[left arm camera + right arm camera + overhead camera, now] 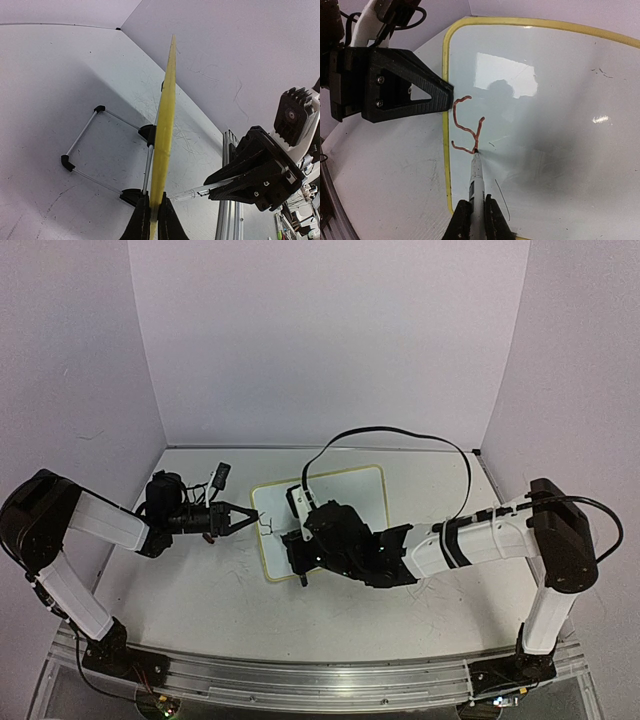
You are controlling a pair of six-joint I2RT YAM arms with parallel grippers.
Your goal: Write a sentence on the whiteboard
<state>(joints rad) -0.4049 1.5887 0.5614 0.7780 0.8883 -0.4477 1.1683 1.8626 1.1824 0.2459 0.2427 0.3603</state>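
Left wrist view: whiteboard point(167, 115) seen edge-on, a thin yellow-green rim running upward from the left gripper point(154, 212), whose two black fingers are clamped on its near edge. Left of the board, a wire stand point(82, 133) with black feet rests on the scuffed table point(45, 75). From the right, the right gripper point(217, 184) grips a marker point(192, 192), tip at the board's face.
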